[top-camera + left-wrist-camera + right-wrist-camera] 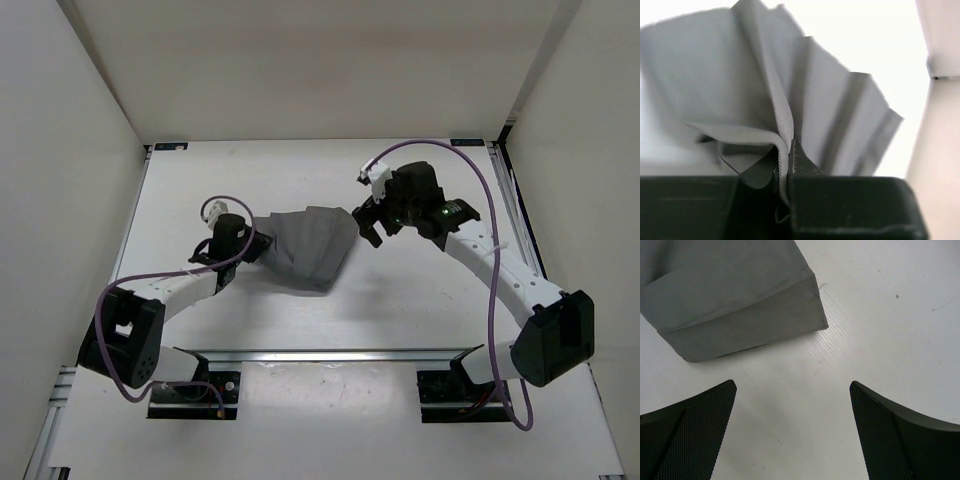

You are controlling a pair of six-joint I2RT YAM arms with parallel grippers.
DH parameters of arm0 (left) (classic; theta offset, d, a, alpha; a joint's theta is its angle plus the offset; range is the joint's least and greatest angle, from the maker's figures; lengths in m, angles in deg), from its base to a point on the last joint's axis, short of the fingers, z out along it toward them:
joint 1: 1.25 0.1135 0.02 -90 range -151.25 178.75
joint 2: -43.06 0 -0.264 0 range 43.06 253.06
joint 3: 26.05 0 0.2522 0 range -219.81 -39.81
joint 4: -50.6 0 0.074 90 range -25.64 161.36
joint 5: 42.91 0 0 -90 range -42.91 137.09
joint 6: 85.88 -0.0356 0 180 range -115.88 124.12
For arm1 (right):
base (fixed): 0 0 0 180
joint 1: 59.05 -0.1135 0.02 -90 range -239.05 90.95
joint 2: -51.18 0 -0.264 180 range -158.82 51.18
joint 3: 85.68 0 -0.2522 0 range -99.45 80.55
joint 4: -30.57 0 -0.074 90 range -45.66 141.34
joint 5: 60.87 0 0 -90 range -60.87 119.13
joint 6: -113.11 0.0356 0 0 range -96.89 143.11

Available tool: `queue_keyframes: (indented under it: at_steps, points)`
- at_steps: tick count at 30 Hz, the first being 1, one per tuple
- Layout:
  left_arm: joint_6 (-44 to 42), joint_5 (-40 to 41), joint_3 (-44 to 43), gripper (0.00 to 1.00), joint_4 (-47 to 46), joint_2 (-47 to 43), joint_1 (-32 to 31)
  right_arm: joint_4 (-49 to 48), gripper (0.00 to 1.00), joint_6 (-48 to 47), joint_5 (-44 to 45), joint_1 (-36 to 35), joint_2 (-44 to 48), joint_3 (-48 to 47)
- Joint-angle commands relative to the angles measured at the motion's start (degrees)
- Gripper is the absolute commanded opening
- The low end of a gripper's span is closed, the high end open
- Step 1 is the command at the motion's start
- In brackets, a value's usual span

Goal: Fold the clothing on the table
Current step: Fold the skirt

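**Fingers clamped on a grey fold; the other pair held wide**

Black fingers [805, 170] of the left gripper [786, 165] are seen pressed nearly together, with a ridge of the clothing [830, 115] pinched between them. Beyond the tips the grey cloth is fanned out in loose, bunched pleats. This suggests the edge is held so that it can be carried over the rest.

The right gripper [792, 387] is held wide and nothing is gripped. Only bare table [880, 315] lies between its fingers, and a corner of the clothing lies just ahead of them, off to one side and untouched. It is judged to be poised for that corner, so that both ends can be moved together.

How much cloth is caught on the left cannot be told, since the tips are buried in the fold. The garment is cut off at the frame edges in both wrist views, and no plain band can be made out.
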State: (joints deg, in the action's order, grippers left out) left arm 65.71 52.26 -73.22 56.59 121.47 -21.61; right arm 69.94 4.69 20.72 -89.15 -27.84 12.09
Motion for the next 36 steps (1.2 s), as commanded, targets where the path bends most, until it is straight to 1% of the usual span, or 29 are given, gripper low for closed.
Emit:
queue_keyframes:
  at_steps: [1,5,7,10,16,19,21,24,27,29,32,36]
  points:
    - [-2.16,-0.15,-5.17,0.10,-0.59,-0.28,-1.52,-0.82,1.00,0.31,-1.35,0.75,2.03,0.61]
    - [-1.29,-0.24,-8.42,0.04,-0.58,-0.02,-2.84,-0.47,0.99,0.58,-1.88,1.28,2.73,1.49]
    - [-0.94,-0.51,-10.96,0.04,-0.75,0.25,-3.98,-0.56,0.99,0.66,-1.97,1.72,2.91,1.41]
    - [-1.20,-1.12,-14.57,0.04,-1.28,2.97,-5.65,-0.64,0.99,0.84,-2.14,2.51,3.17,1.93]
    - [-0.59,-3.05,-21.42,0.06,-3.04,12.27,-11.18,-0.73,0.99,0.83,-2.05,3.48,3.09,2.11]
    - [-1.29,-3.15,-26.69,0.06,-2.43,15.36,-14.26,-0.56,1.00,1.01,-2.23,4.70,3.88,2.46]
    - [-1.64,-2.89,-28.73,0.06,-1.55,16.24,-14.97,-0.38,0.99,1.36,-2.31,5.06,3.87,2.81]
    - [-0.77,-2.62,-26.54,0.06,-1.72,15.02,-13.83,-0.55,0.99,1.27,-2.23,5.76,4.49,3.34]
    - [-0.68,-1.74,-21.19,0.06,-1.29,11.86,-11.03,-0.20,0.99,1.27,-1.88,6.46,4.32,3.34]
    - [-1.02,-1.30,-19.16,0.05,-1.02,9.40,-9.80,-0.47,1.00,1.45,-2.40,6.82,4.49,3.60]
    - [-0.94,-2.00,-16.52,0.05,-1.20,8.25,-7.86,-0.73,0.99,1.27,-2.15,7.08,4.32,3.87]
    - [-0.24,-2.36,-14.32,0.07,-1.81,8.69,-8.20,-0.82,0.99,0.93,-2.06,6.82,4.05,3.25]
